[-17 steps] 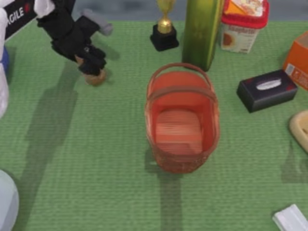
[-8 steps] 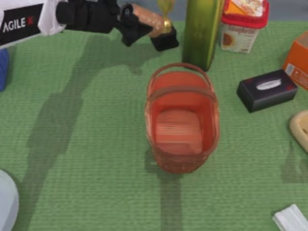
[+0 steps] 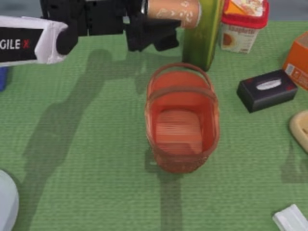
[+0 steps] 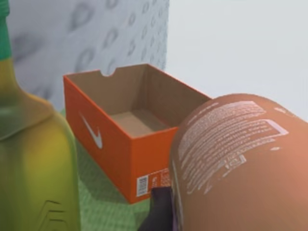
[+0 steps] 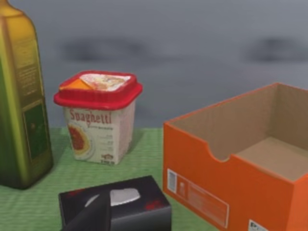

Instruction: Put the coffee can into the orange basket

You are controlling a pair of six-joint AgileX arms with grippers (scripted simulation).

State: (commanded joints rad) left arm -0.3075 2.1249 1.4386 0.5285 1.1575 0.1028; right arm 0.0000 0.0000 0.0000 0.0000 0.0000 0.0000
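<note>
The coffee can, tan-brown with pale print, lies sideways in the air at the back of the table, with my left gripper shut on it. It hangs just behind the orange basket, which stands open-topped at the table's middle with its two hoop handles up. In the left wrist view the coffee can fills the near corner beside one dark finger. My right arm is outside the top view; only a dark finger of it shows in the right wrist view.
A tall green bottle stands right beside the held can. A spaghetti tub, a black tissue box and an open orange box stand at the back right. A white object lies at the front right.
My left gripper lifted the can off the mat at the back left and carried it rightward and up, to beside the green bottle behind the basket.
</note>
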